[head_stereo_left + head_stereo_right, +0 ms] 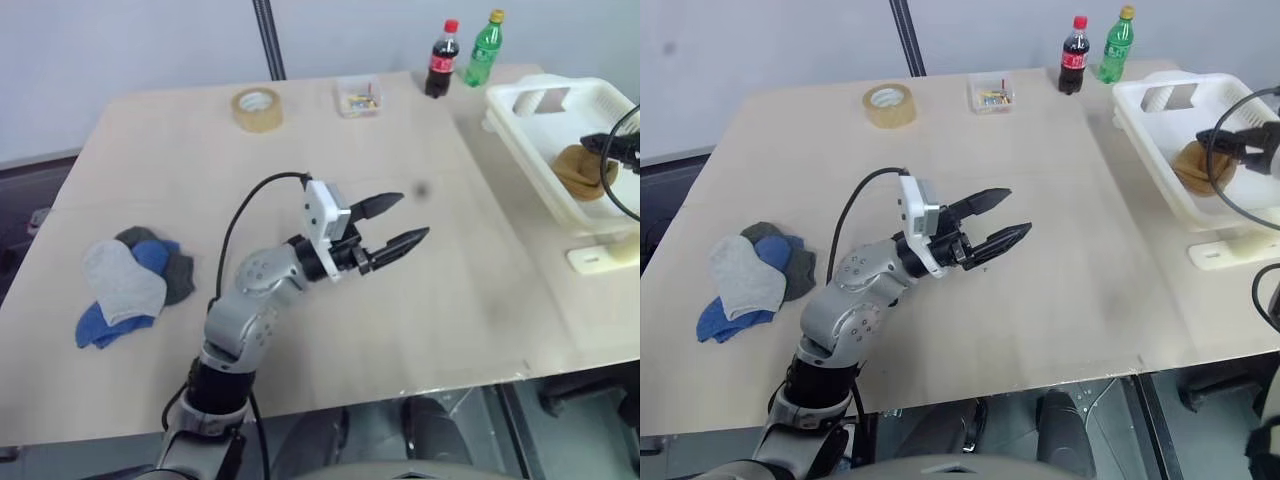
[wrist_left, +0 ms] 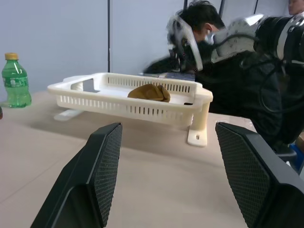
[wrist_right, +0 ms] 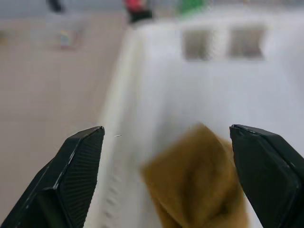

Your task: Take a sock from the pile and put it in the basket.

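The pile (image 1: 130, 285) of grey and blue socks lies at the table's left. The white slotted basket (image 1: 512, 98) stands at the far right, and a mustard-yellow sock (image 1: 585, 172) lies loose inside it. My right gripper (image 1: 1212, 140) hovers open just above that sock (image 3: 199, 190), with nothing between its fingers. Over the middle of the table my left gripper (image 1: 395, 225) is open and empty. It points toward the basket (image 2: 118, 107), well apart from the pile.
At the table's back stand a tape roll (image 1: 257, 108), a small clear box (image 1: 359, 96), a cola bottle (image 1: 442, 58) and a green bottle (image 1: 484, 47). A white bracket (image 1: 600, 255) lies by the basket's near end. A person (image 2: 199, 28) sits beyond the basket.
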Controlling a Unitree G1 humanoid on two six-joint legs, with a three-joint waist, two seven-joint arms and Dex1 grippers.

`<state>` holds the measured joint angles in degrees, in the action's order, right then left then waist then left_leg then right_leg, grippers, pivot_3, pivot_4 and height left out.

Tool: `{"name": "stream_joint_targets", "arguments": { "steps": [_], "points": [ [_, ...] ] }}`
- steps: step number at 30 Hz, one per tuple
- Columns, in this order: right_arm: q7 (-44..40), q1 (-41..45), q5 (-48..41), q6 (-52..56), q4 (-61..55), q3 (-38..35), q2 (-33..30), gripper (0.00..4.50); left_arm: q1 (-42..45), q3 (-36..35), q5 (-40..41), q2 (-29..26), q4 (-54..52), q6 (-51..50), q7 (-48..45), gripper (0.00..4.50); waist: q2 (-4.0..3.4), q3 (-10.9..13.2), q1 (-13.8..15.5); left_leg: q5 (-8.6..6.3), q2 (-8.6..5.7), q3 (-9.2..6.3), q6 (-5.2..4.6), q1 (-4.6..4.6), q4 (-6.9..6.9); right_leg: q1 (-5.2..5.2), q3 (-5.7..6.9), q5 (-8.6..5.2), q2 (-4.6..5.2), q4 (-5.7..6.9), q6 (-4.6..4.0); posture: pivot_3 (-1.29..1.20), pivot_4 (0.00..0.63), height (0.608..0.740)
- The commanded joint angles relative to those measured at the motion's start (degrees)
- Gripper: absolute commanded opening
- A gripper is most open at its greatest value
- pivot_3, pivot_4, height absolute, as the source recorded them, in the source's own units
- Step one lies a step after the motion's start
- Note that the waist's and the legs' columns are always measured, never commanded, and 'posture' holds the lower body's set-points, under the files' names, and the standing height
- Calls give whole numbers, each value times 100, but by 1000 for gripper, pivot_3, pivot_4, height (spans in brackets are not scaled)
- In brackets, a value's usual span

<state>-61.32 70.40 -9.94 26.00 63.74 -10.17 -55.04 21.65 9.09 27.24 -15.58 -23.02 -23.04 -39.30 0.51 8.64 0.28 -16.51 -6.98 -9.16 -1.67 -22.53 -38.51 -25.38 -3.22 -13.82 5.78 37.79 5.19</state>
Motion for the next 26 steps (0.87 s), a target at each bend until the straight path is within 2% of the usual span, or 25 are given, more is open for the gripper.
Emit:
{"name": "stream_joint_targets", "arguments": {
  "steps": [1,4,7,10,14,16,20,26],
  "points": [
    [-702,-703,-1107,505,-2108,-502,427,4375,-317,-325,186,-124,-531,-122,231,3371,3,-2,-75,0,4,6,0,0,-3,-3,-8,0,2,4,0,0,150,740],
    [-468,-2057,-1707,588,-3953,-824,1020,4375,-755,-445,243,-205,-861,-305,486,3371,16,-12,-97,0,16,-7,0,-2,-12,-2,4,0,2,10,0,0,150,740],
    [-422,-3253,-1777,619,-5342,-495,1293,4375,-1250,-536,217,-286,-1196,-488,804,3371,12,-12,-54,0,9,-18,0,-15,-38,-4,14,0,5,23,0,0,150,740],
    [-540,-4131,-1878,655,-6246,-176,1378,4375,-1756,-637,281,-319,-1532,-574,1037,3371,4,-9,-42,-1,-5,-23,-1,-26,-68,-4,16,4,4,32,6,0,150,740],
    [-1030,-5117,-1526,-211,-6317,210,1255,4375,-2995,-903,67,-551,-2000,-469,1214,3371,3,-11,-35,-1,-7,-19,-3,10,-74,33,10,18,0,23,26,0,150,740],
    [-1153,-5295,-1429,-492,-6183,257,1162,4375,-3468,-1014,-7,-648,-2129,-369,1233,3371,-1,-8,-28,-6,-5,-8,-9,61,-52,79,1,16,-2,13,25,0,150,740],
    [-1532,-5476,-1413,-944,-5576,176,981,4375,-4669,-1492,-106,-859,-2497,-334,1326,3371,-2,-7,-39,-10,2,11,-14,85,-44,95,-13,16,-8,12,26,0,150,740],
    [-1773,-5500,-1471,-1332,-5234,135,902,4375,-5352,-1930,-62,-827,-2693,-221,1450,3371,-1,-7,40,-13,7,14,-18,91,-44,106,-10,16,-6,7,25,0,150,740]
  ]
}}
